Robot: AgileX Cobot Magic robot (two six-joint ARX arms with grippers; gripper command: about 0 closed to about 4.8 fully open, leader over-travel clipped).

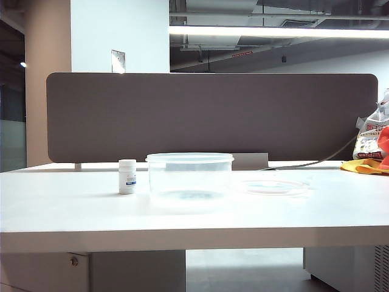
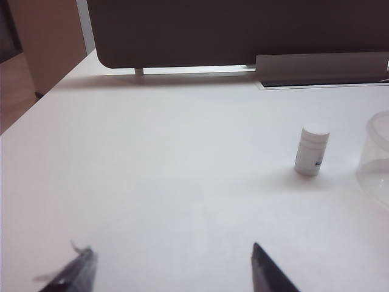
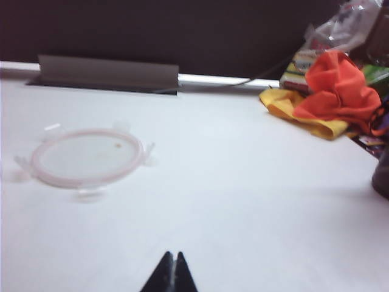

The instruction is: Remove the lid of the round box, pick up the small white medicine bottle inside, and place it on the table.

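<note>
The round box (image 1: 189, 176) stands uncovered mid-table; its wall edge (image 2: 377, 158) shows in the left wrist view. The small white medicine bottle (image 1: 127, 176) (image 2: 312, 150) stands upright on the table (image 1: 61, 207) just left of the box, apart from it. The lid (image 1: 271, 187) (image 3: 88, 157) lies flat on the table to the right of the box. My left gripper (image 2: 172, 252) is open and empty, pulled back well short of the bottle. My right gripper (image 3: 173, 255) is shut on nothing, back from the lid. Neither arm shows in the exterior view.
A dark grey divider panel (image 1: 213, 115) runs along the table's back with a grey cable tray (image 3: 106, 73) at its foot. At the far right lie orange and yellow cloths (image 3: 331, 97) (image 1: 368, 164), a plastic bag of packets (image 1: 372, 137) and a cable.
</note>
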